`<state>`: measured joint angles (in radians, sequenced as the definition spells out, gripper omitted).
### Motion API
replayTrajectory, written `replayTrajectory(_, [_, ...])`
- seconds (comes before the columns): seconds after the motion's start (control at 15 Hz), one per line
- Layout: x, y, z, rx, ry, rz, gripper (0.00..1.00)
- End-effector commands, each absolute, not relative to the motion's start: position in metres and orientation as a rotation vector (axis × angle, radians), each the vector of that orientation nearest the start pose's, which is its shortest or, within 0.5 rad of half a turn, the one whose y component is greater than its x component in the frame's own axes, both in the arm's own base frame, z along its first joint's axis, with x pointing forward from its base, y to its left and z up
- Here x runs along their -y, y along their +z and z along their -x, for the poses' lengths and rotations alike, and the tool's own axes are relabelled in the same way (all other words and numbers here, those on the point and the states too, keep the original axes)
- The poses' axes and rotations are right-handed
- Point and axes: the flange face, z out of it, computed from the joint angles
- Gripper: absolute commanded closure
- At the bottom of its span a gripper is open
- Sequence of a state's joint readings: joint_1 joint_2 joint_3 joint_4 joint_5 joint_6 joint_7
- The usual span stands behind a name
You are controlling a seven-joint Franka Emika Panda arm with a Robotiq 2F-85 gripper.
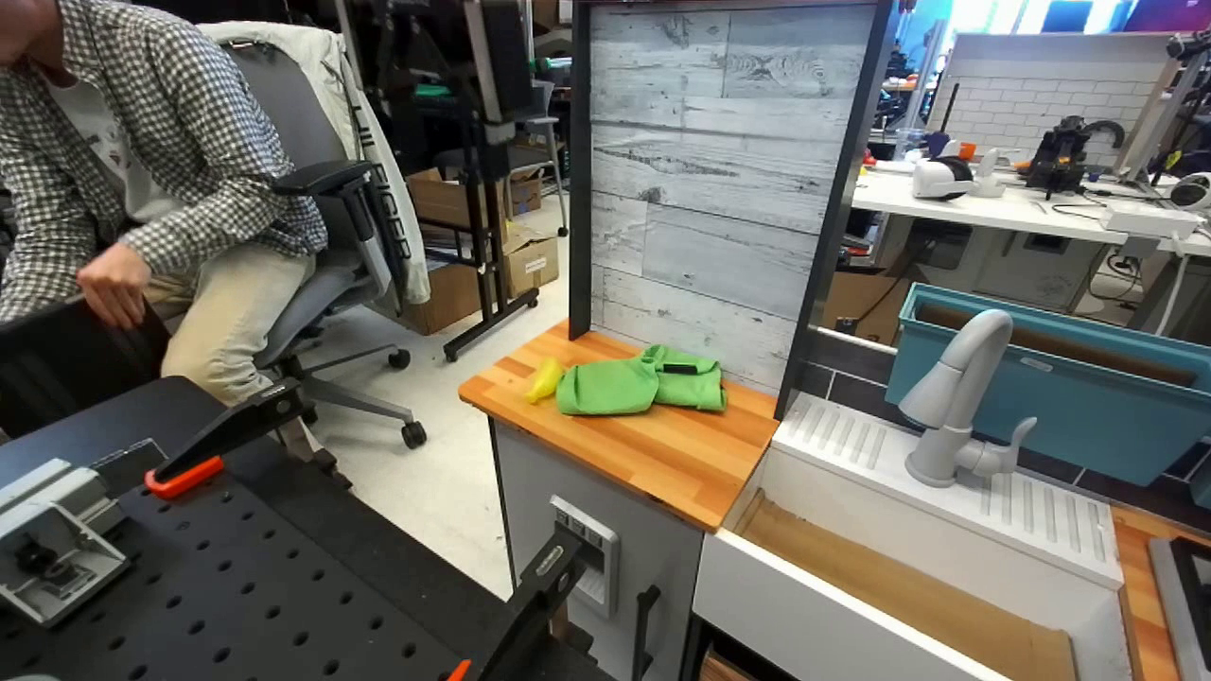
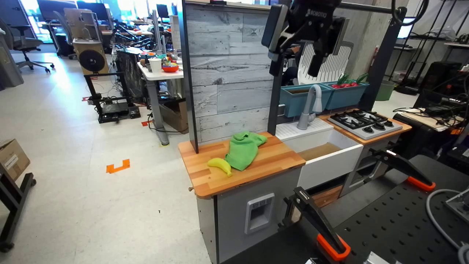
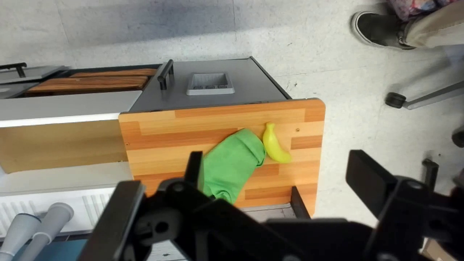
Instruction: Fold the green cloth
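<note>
The green cloth (image 1: 605, 388) lies rumpled on the wooden counter, near the upright panel. In an exterior view it shows a bunched, partly folded-over end with a small dark strip on it. It also shows in an exterior view (image 2: 242, 151) and in the wrist view (image 3: 232, 159), where the left finger and linkage hide part of it. My gripper (image 2: 295, 69) is open and empty, high above the counter. In the wrist view my gripper (image 3: 276, 159) has its fingers wide apart, with nothing between them.
A yellow toy banana (image 2: 220, 166) lies right beside the cloth. A grey wood-pattern panel (image 1: 719, 180) stands at the counter's back. A sink with a grey faucet (image 1: 960, 397) and a stove (image 2: 364, 124) stand alongside. Clamps (image 2: 318, 220) hold the black perforated table. A person sits nearby.
</note>
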<state>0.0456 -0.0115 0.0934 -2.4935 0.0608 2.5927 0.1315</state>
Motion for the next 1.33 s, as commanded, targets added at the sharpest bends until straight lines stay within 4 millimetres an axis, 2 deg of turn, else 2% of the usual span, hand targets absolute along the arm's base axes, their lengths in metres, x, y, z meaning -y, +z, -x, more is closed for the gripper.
replayTrajectory(0.0, [-0.049, 0.265, -0.528, -0.165, -0.163, 3.076, 0.0])
replayTrajectory(0.2, [-0.04, 0.234, -0.563, -0.241, -0.188, 3.042, 0.0])
replayTrajectory(0.47, [-0.029, 0.182, -0.591, -0.34, -0.156, 2.996, 0.0])
replayTrajectory(0.8, [-0.026, 0.116, -0.607, -0.384, -0.104, 2.979, 0.0])
replayTrajectory(1.27, [-0.034, 0.051, -0.627, -0.408, -0.071, 3.013, 0.0])
